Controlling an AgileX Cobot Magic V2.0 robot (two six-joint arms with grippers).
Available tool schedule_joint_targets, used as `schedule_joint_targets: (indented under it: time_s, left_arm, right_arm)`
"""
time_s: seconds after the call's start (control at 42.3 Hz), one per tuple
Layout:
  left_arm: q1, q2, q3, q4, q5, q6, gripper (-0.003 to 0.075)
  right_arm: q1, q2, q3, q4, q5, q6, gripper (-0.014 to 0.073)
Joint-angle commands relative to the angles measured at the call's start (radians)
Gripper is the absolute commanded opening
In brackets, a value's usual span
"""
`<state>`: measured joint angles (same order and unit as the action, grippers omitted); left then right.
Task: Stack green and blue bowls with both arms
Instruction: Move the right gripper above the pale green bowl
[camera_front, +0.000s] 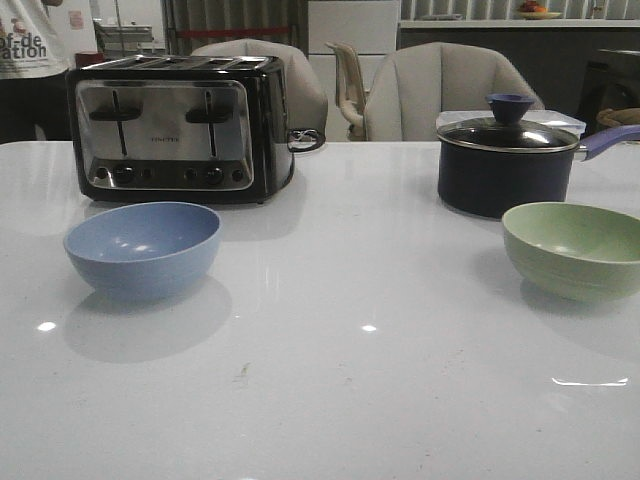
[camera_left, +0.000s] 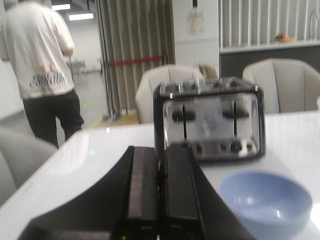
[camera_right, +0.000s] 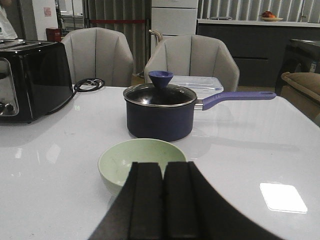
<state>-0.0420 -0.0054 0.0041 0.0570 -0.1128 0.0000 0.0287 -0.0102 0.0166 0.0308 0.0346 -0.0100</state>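
Note:
The dusty blue bowl (camera_front: 143, 248) sits upright and empty on the left of the white table. The pale green bowl (camera_front: 574, 247) sits upright and empty at the right edge of the front view. Neither arm shows in the front view. In the left wrist view my left gripper (camera_left: 159, 150) is shut and empty, with the blue bowl (camera_left: 265, 202) beyond and beside it. In the right wrist view my right gripper (camera_right: 163, 165) is shut and empty, just short of the green bowl (camera_right: 140, 162), whose near rim it hides.
A black and chrome toaster (camera_front: 180, 125) stands behind the blue bowl. A dark lidded saucepan (camera_front: 510, 165) with a purple handle stands behind the green bowl. Grey chairs (camera_front: 440, 90) line the far side. A person (camera_left: 45, 75) stands beyond the table's left corner.

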Motion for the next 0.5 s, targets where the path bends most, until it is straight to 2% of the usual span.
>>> schedule_joint_targets:
  time_s: [0.0,0.071,0.189,0.473]
  left_arm:
    - [-0.003,-0.017,-0.032,-0.002,-0.194,-0.006,0.0101]
    - [-0.003,-0.015,-0.100,-0.004,-0.166,-0.006,0.0101]
    - [-0.003,0.009,-0.270,-0.011,-0.026,-0.006,0.0101]
    - [-0.003,0.195,-0.622,-0.011,0.299,-0.006,0.0101]
  right_arm:
    - [-0.007,-0.020,-0.109,-0.010,-0.070,-0.003,0.0043]
    - [-0.007,-0.019,-0.196,-0.010,-0.035,-0.003,0.0043]
    - [-0.007,0.013,-0.336,-0.011,-0.007,-0.003,0.0043]
    - [-0.007,0.248,-0.658,-0.011,0.200,-0.003,0.0043]
